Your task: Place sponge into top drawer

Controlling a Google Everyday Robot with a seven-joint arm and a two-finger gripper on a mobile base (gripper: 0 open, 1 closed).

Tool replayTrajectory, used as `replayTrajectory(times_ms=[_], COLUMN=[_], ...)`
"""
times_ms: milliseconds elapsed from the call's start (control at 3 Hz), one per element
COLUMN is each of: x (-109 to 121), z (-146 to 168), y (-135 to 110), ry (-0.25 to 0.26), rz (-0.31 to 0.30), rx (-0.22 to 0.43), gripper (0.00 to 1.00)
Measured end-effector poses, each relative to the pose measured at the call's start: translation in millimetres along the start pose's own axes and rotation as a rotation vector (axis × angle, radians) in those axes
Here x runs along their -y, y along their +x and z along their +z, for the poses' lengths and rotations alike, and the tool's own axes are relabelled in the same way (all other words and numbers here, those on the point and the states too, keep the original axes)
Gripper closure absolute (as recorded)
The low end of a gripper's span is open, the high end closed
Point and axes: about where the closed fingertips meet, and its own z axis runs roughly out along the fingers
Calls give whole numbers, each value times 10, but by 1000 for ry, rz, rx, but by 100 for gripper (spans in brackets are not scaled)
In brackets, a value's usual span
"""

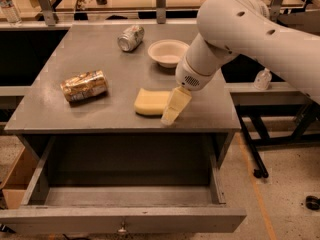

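We found the wide, shallow grey wooden top drawer (125, 219) open below the grey worktop (120, 66), ready for loading. The pale yellow soft rectangular sponge (150, 102) lay at the worktop's front edge. The hand (175, 106) stood against its right end. We could not tell the hand's grip state.

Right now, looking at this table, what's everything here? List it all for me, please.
sponge: one, pale yellow, on the table near its front edge
top drawer: one, grey, pulled open below the tabletop
gold can: one, shiny, left side of the table
silver can: one, lying on its side at the back
bowl: one, white, just right of the silver can
table: one, grey
water bottle: one, clear, far back left
arm: one, white, extends in from the right
gripper: one, pale yellow, low at the sponge's right edge
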Motion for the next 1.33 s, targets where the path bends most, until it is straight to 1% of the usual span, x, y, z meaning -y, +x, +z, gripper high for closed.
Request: replayTrajectory(times_ms=[333, 1333], x=[7, 7], z=[13, 3], y=[-39, -35], ry=[-1, 0], rz=[-5, 5], rx=[-2, 3], gripper=[18, 87])
